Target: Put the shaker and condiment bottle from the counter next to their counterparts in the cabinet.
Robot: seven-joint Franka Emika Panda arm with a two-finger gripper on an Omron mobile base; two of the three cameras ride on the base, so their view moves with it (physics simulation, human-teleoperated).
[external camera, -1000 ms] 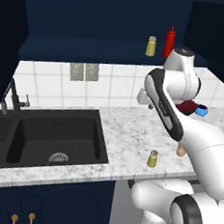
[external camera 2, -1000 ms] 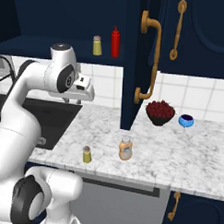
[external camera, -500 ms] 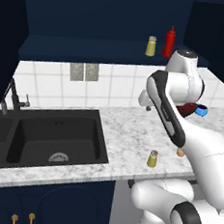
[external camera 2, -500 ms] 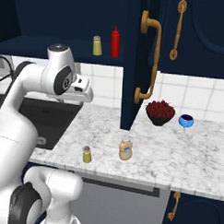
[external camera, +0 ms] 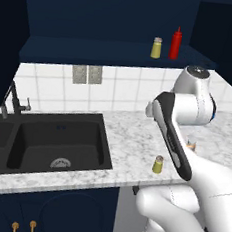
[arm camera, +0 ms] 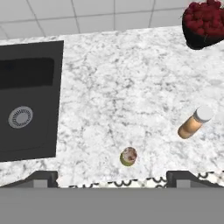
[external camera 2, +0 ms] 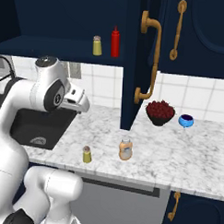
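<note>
My hand view looks straight down on the shaker, standing on the counter just beyond my gripper, with the condiment bottle further off to one side. The right base view adds the second shaker and red bottle up in the cabinet, well above. My fingers stand wide apart, holding nothing.

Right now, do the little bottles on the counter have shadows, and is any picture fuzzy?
Right base view: the shaker and the condiment bottle cast only faint, soft shadows on the counter; the light is flat, with no glare. Hand view: sharp, the shaker seen from above, the bottle looking tilted from this angle. Left base view: a bit soft, the cabinet very dark.
</note>
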